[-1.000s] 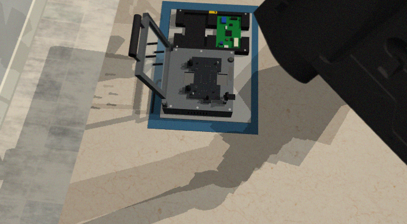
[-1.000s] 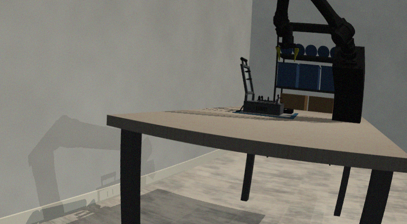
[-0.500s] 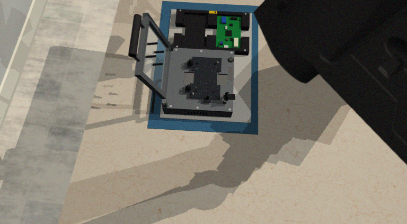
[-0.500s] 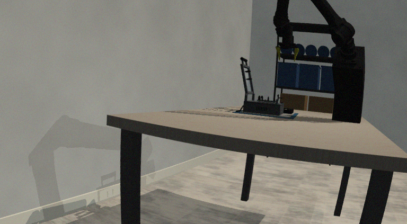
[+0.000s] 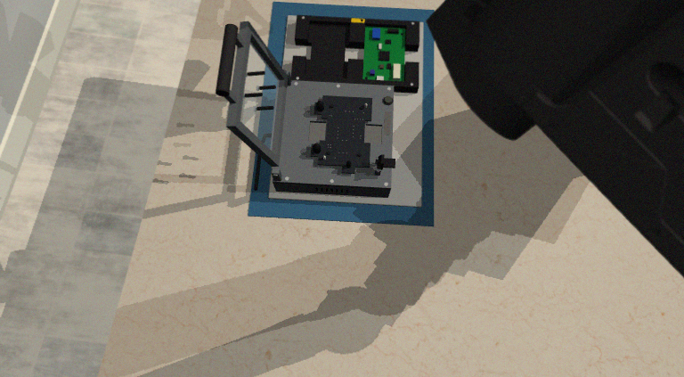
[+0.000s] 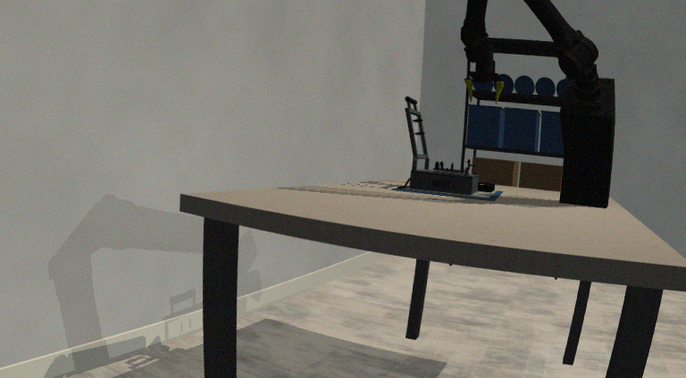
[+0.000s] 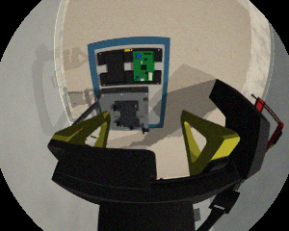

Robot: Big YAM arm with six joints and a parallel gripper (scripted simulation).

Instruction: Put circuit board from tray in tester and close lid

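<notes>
The green board [image 5: 374, 57] [image 7: 149, 67] lies face up in the right pocket of the black tray [image 5: 411, 72] [image 7: 158, 76]. Its large white connector [image 5: 396, 70] is at the end toward the tester. The left pocket is empty. The grey tester [image 5: 302, 151] [image 6: 439, 181] [image 7: 143, 103] has no board on its pin plate [image 5: 345, 126]. The lone post [image 5: 347, 166] and the hook [image 5: 386, 162] are at the end away from the tray. The lid [image 5: 240, 69] [image 6: 410, 130] stands open, its handle [image 5: 226, 60] [image 6: 410, 100] on top. My gripper [image 6: 484, 101] [image 7: 145, 113] is open and empty, high above the table; its fingers are outside the top view.
Tray and tester stand close together on a blue-edged mat [image 5: 427, 151] [image 7: 166, 87]. The raised lid is the tall obstacle on the hinge side. The dark arm [image 5: 580, 50] [image 6: 526, 45] fills the right of the top view. A shelf with blue bins [image 6: 485, 126] shows behind the table.
</notes>
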